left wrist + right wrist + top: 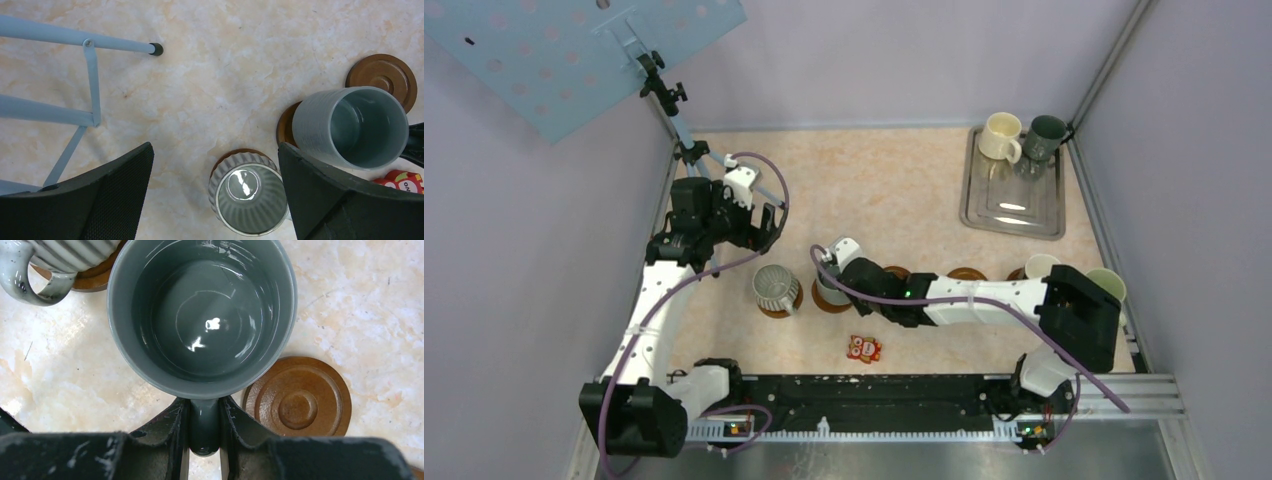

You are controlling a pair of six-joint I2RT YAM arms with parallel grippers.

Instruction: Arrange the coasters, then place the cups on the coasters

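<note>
- Right pincer [204, 430]: its two fingers are clamped on the handle of the blue-grey mug [200, 315], which stands upright, mouth up, straight ahead of them.
- A half-hidden coaster [286, 125] shows under that mug's edge; I cannot tell whether the mug rests on it.
- A bare coaster [297, 397] lies on the table just beside the right pincer's fingers.
- The ribbed grey mug [65, 260] sits on a third coaster [95, 277], ahead of the right pincer, just past the blue-grey mug.
- Left pincer [215, 150]: jaws spread wide, gripping nothing, above the table with the ribbed grey mug below.
- A metal tray [1012, 200] holding a cream mug [999, 137] and a dark green mug [1044, 138] lies well apart from both pincers.
</note>
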